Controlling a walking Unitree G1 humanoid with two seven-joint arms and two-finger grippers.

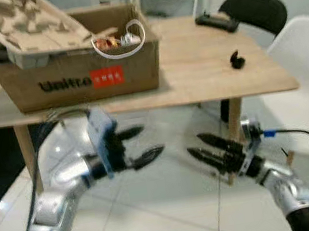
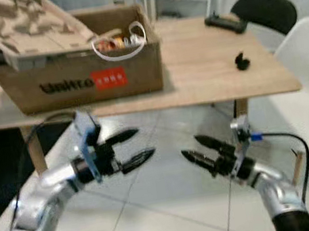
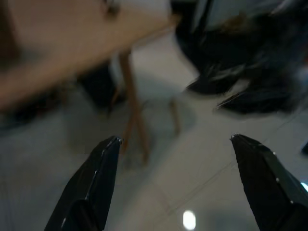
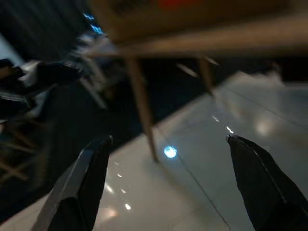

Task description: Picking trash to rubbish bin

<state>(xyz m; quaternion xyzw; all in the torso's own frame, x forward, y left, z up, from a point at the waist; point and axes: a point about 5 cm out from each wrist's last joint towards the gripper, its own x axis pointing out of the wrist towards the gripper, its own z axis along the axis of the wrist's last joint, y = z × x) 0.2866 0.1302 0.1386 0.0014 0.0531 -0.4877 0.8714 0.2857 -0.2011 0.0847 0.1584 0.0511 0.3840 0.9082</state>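
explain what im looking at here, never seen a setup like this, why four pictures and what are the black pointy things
It is a walking robot with two silver arms. The two top pictures come from cameras in its head, looking down. The black points are the fingers of its left tool and right tool, both open and holding nothing, above a white tiled floor. The two lower pictures come from cameras on each wrist, looking along those fingers. Ahead stands a wooden table bearing a cardboard box with scraps inside, a small black object and a flat black device. Chairs stand to the right.

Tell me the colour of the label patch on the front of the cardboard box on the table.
Red, on the brown cardboard box; clearest in the left eye view.
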